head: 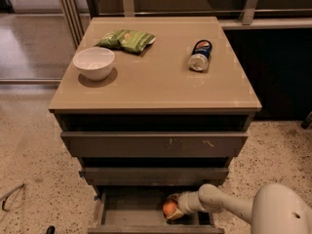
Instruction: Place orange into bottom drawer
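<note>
The bottom drawer (129,213) is pulled out at the foot of the grey-brown cabinet, below two other drawers. The orange (169,208) is inside it, toward the right side. My gripper (171,209) reaches in from the right on a white arm and sits around the orange, low in the drawer. Whether the orange rests on the drawer floor is hidden.
On the cabinet top stand a white bowl (94,62), a green snack bag (126,39) and a can lying on its side (200,55). The middle drawer (153,175) juts out slightly above the bottom one. Speckled floor lies around, with a dark counter at the right.
</note>
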Available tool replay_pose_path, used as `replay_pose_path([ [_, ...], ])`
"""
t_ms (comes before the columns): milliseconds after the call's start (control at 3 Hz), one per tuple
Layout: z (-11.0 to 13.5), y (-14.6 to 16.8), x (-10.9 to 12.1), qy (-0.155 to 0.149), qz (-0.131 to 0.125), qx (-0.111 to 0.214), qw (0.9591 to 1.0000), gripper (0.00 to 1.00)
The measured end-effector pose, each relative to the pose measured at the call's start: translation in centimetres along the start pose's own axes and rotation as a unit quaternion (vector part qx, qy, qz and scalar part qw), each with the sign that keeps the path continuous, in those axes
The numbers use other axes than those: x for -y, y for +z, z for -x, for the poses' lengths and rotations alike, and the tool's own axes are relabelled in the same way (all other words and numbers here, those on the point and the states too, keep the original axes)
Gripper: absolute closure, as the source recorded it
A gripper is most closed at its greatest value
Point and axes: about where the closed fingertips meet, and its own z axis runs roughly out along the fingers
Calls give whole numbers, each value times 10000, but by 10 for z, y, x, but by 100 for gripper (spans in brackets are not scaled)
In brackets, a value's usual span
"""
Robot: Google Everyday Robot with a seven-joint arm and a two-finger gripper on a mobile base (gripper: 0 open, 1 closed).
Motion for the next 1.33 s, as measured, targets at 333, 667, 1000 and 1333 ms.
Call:
replay_pose_path([
  [333,-2,10,1,-3,80,47,10000,100],
  [667,-2,11,1,-3,89,52,9999,86],
  [1000,2,11,-4,-26,61,95,9999,62],
  [1333,6,13,-5,-89,-82,144,9998,39],
])
